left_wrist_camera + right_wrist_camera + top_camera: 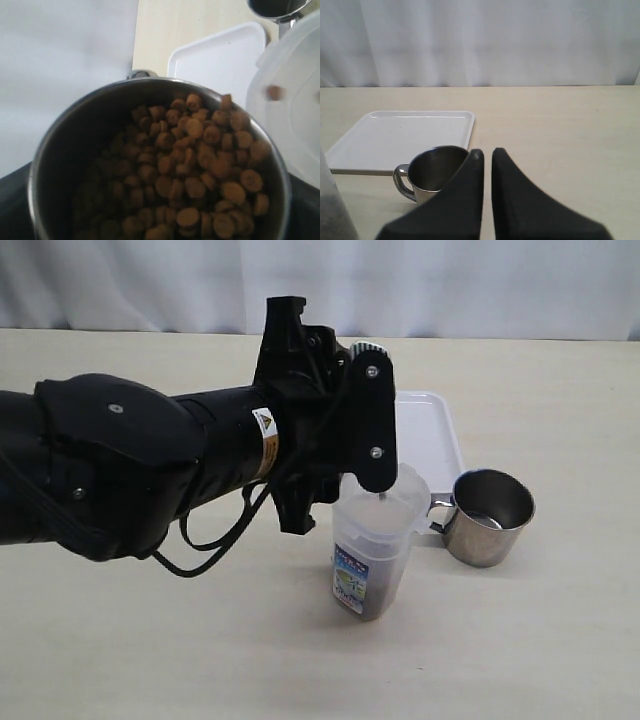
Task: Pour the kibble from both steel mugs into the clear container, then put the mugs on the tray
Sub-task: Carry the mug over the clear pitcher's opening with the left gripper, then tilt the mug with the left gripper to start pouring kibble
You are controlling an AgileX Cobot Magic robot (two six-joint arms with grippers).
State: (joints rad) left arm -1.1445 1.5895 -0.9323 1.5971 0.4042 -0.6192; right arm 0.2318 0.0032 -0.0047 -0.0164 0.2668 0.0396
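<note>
One full mug (82, 145) is clamped by the left gripper (372, 430), reached in from nine o'clock above the clear container (372, 560); the right gripper (485, 152) is closed.

Black left arm (120, 455) with silver screws (372, 371), looping cable (200, 552), yellow warning sticker (265, 424); black tapered right hand (487, 152).

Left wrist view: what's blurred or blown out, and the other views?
Left wrist view: kibble sharp near the rim of the held mug, dark deeper in; midair pellet smeared; container washed out. Exterior view: soft even light, faint shadows. Right wrist view: hand a soft dark shape, tray and other mug clear.
</note>
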